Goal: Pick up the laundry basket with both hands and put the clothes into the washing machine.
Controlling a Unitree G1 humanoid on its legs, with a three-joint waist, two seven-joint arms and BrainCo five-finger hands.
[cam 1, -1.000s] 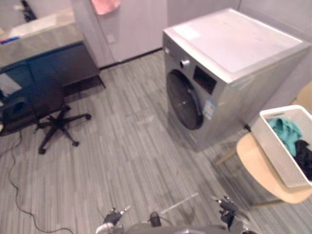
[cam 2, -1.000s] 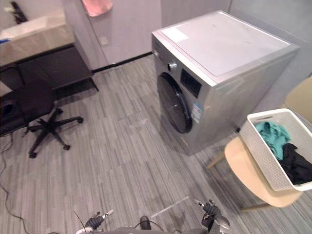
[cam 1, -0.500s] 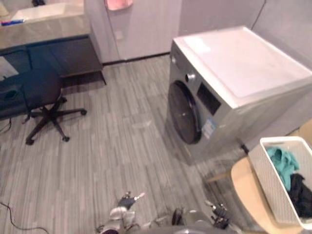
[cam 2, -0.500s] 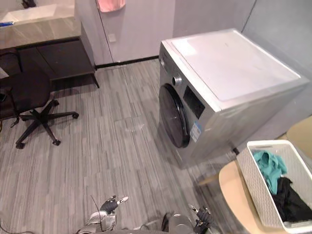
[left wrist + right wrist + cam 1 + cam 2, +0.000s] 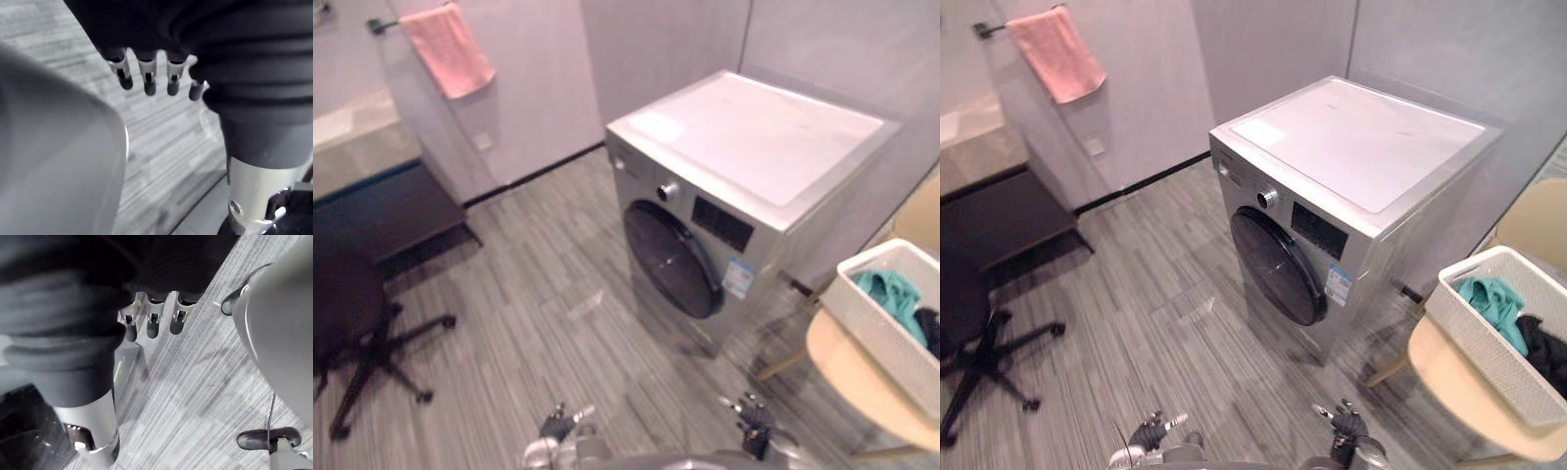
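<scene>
A white laundry basket [image 5: 1482,335] stands on a beige chair [image 5: 1459,387] at the right, with a teal garment [image 5: 1492,302] and a black one [image 5: 1549,354] inside. To its left is the silver washing machine [image 5: 1351,147], its round dark door [image 5: 1275,264] closed. My left hand [image 5: 558,429] and right hand [image 5: 751,427] hang low at the bottom edge, far from the basket. In the wrist views the left hand's fingers [image 5: 146,78] and the right hand's fingers [image 5: 152,322] are relaxed and hold nothing, with grey floor beyond them.
A pink towel [image 5: 451,49] hangs on a wall rail at the back left. A black office chair [image 5: 352,328] and a dark cabinet [image 5: 382,211] stand at the left. Grey plank floor [image 5: 538,323] stretches between me and the machine.
The camera has moved: the washing machine now sits nearer the middle and the towel shows in full. Both hands stay low and hold nothing.
</scene>
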